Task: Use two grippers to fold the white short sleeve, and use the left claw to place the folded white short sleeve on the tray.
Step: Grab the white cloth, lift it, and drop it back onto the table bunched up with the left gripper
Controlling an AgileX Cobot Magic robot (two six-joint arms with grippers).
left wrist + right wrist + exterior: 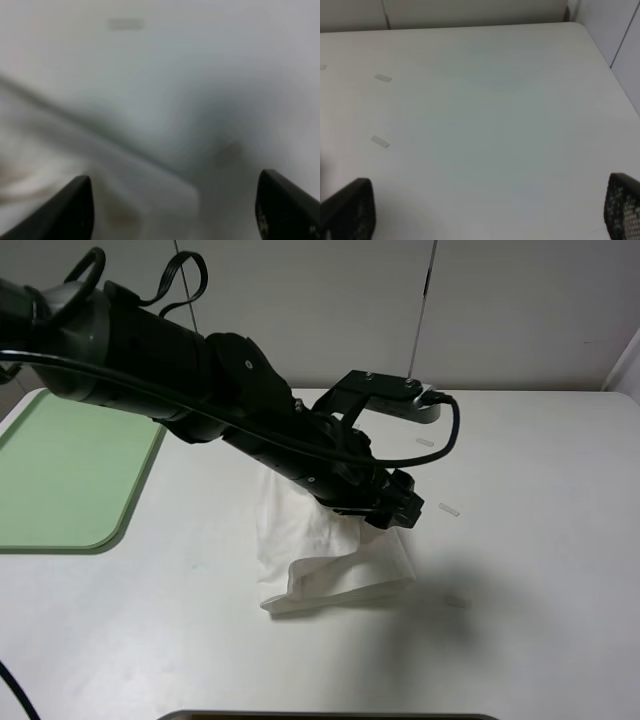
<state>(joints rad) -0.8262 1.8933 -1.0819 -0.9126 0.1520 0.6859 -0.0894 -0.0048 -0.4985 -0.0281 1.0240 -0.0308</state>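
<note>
At the middle of the smooth white tabletop (540, 580), a plain white soft cotton short sleeve (330, 565), folded into a rumpled, roughly oblong bundle, creased across the top and with a loose rolled lip along its near edge. Over the bundle's far right corner, the small black left claw (400, 505) (175, 200) at the end of a thick, matte black, cable-draped arm (200, 370), with a light grey bar on the wrist bracket (395, 395). In the left wrist view, jaws spread wide apart, clamped on nothing, with blurred wrinkled cloth (55, 165) below one finger; contact with the fabric impossible to tell. To the left, well apart from the bundle, a flat pale green plastic tray (60, 470) with rounded corners and a low raised rim, holding nothing. Scattered on the tabletop, small pale rectangular tape strips (449, 509) (382, 77). In the right wrist view, the black mesh-textured right claw (487, 210), jaws likewise wide apart, above bare tabletop only.
</note>
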